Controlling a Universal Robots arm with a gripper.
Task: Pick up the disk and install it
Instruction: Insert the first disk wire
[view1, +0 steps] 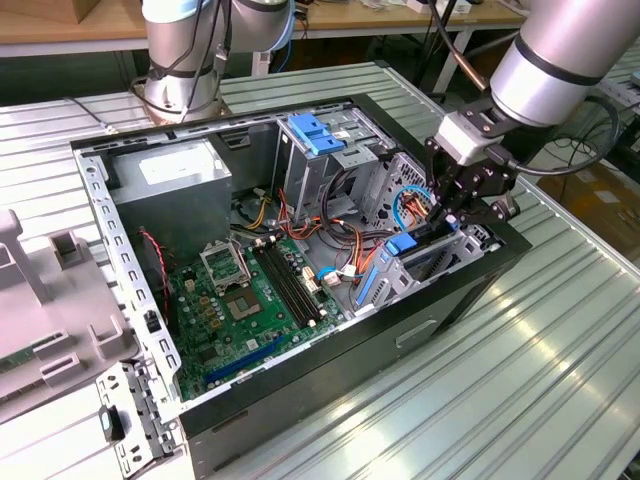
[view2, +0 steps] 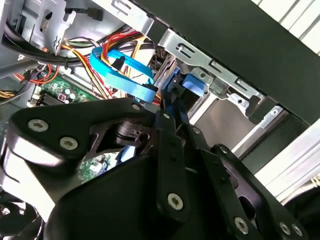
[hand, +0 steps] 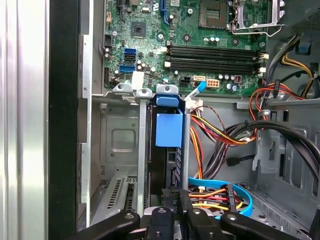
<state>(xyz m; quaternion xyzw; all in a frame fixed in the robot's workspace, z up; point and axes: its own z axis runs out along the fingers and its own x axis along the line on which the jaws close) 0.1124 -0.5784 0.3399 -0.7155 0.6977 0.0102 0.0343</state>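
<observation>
One disk (view1: 401, 244) on edge in the drive bay, jaws clamped on it

1. Scene. An open computer case (view1: 330, 370) lies on its side on the ribbed metal worktop (view1: 520, 380). Taking the case's middle as dial centre in the exterior view, the motherboard (view1: 240, 310) sits at 7 o'clock, the grey power supply (view1: 170, 185) at 10 o'clock and a ribbed blue latch (view1: 315, 135) on the upper drive cage at 12 o'clock. A grey side panel (view1: 50, 300) rests on the worktop at 9 o'clock, outside the case.

2. Disk position. The disk stands on edge at 3 o'clock, inside the metal drive bay (view1: 440, 262) against the case's black wall. In the first wrist view the disk (hand: 169, 130) is seen edge-on: its blue carrier end lies towards the motherboard (hand: 200, 30), and its dark body runs between two upright bay rails back to the jaws.

3. Jaws. The arm (view1: 560, 50) reaches in from 2 o'clock. The jaws are pressed onto the disk's near end, one finger on each flat face. In the second wrist view the blue carrier (view2: 194, 82) shows just past the fingertips.

4. Cabling. A flat blue cable (hand: 240, 200) loops just beside the jaws, among red, yellow and black wires, apart from the disk.
</observation>
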